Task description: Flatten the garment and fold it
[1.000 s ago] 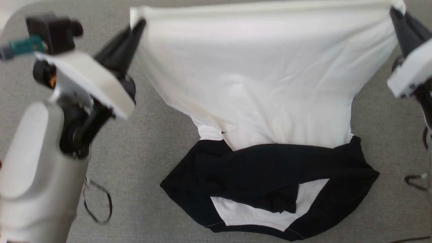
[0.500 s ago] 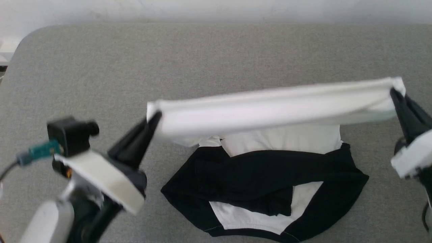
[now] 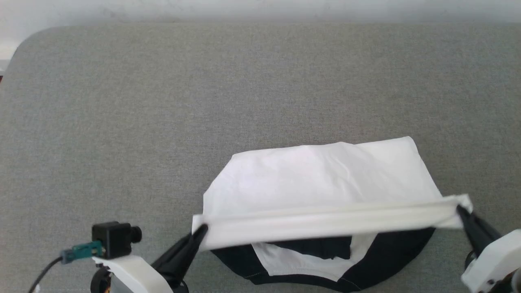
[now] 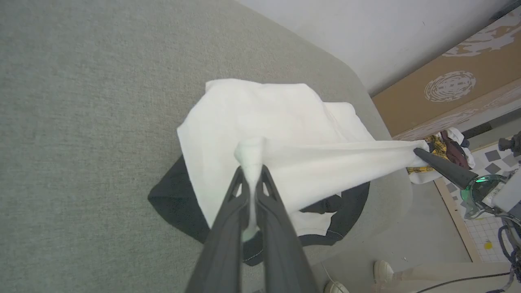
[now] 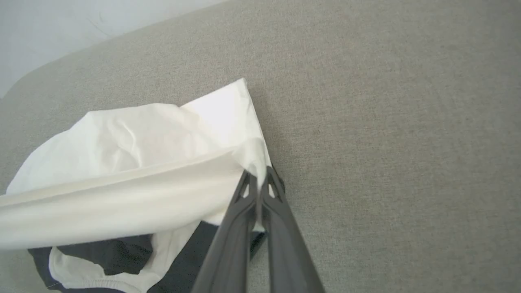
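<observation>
Left claw (image 3: pixel 202 230): you had it clamped on the garment (image 3: pixel 325 179), seven o'clock.
Right claw (image 3: pixel 460 210): clamped on the same white edge, four o'clock.

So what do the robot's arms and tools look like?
The left tool and right tool each have two long, tapering dark fingers with triangular cut-outs. White wrist housings sit behind; the left one carries a black camera, teal plug and dark cable.
</observation>
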{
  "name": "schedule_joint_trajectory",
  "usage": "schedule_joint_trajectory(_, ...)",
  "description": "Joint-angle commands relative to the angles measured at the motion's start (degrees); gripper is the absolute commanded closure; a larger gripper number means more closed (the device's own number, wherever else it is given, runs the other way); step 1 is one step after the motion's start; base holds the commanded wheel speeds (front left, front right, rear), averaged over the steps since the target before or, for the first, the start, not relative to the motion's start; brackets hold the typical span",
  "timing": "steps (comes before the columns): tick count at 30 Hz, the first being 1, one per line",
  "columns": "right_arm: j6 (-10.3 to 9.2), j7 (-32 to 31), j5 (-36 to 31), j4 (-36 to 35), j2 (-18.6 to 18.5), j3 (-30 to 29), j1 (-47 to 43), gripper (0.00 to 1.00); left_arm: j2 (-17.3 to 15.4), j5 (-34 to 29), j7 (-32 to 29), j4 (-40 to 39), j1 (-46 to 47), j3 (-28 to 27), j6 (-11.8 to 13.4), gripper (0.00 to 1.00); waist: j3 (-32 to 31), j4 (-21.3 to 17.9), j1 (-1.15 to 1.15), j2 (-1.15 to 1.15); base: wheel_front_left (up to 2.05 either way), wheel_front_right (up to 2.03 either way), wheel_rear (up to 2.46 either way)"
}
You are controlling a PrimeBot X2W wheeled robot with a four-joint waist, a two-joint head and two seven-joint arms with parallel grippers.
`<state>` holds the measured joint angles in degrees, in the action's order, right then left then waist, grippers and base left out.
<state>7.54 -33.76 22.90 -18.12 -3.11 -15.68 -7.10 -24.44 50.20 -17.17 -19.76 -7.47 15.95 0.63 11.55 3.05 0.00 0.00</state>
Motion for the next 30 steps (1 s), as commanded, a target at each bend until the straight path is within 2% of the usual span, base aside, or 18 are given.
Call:
schedule_joint_trajectory(1, -0.05, 0.1, 0.3, 0.6, 0.1, 0.2, -0.7, 1.0, 0.2, 0.3, -0.2, 0.7, -0.5, 0.0, 0.2, 1.0, 0.1, -0.1, 0.0, 0.0, 0.0, 0.0, 0.0)
schedule_joint_trajectory(11, -0.05, 1.4, -1.6, 10.7, 0.2, 7.3, -1.8, 1.0, 4.4, 1.6, 0.1, 13.0, 1.9, 2.9, -0.1, 1.0, -0.2, -0.9, 0.0, 0.0, 0.0, 0.0, 0.0)
schedule_joint_trajectory(19, -0.05, 4.1, -3.2, 18.7, 0.2, 9.1, 0.4, 1.0, 6.9, 1.1, 0.1, 24.0, 6.8, 4.6, -0.7, 1.0, -0.9, -1.0, 0.0, 0.0, 0.0, 0.0, 0.0)
schedule_joint_trajectory(20, -0.05, 4.5, -3.3, 19.1, 0.2, 9.1, 0.7, 0.84, 7.2, 1.0, 0.5, 24.7, 7.2, 4.6, -0.7, 1.0, -0.9, -1.1, 0.0, 0.0, 0.0, 0.0, 0.0)
schedule_joint_trajectory(21, -0.05, 4.9, -3.5, 19.4, 0.2, 9.0, 0.9, 0.51, 7.6, 0.9, 1.1, 25.3, 7.6, 4.4, -0.7, 0.94, -0.9, -1.2, 0.0, 0.0, 0.0, 0.0, 0.0)
schedule_joint_trajectory(22, -0.05, 5.1, -3.4, 19.7, 0.2, 9.0, 1.1, 0.0, 8.0, 0.9, 1.9, 25.6, 7.9, 4.2, -0.6, 0.53, -1.0, -1.3, 0.0, 0.0, 0.0, 0.0, 0.0)
schedule_joint_trajectory(23, -0.05, 5.2, -3.4, 19.8, 0.2, 8.9, 1.2, 0.0, 8.2, 0.8, 2.5, 25.9, 8.1, 4.0, -0.5, 0.0, -1.0, -1.3, 0.0, 0.0, 0.0, 0.0, 0.0)
schedule_joint_trajectory(30, -0.05, 3.8, -0.3, 16.1, 0.1, 9.7, 0.3, 0.0, 8.3, 0.4, 6.1, 23.1, 6.5, 2.6, -0.2, 0.0, -1.8, -1.7, 0.0, 0.0, 0.0, 0.0, 0.0)
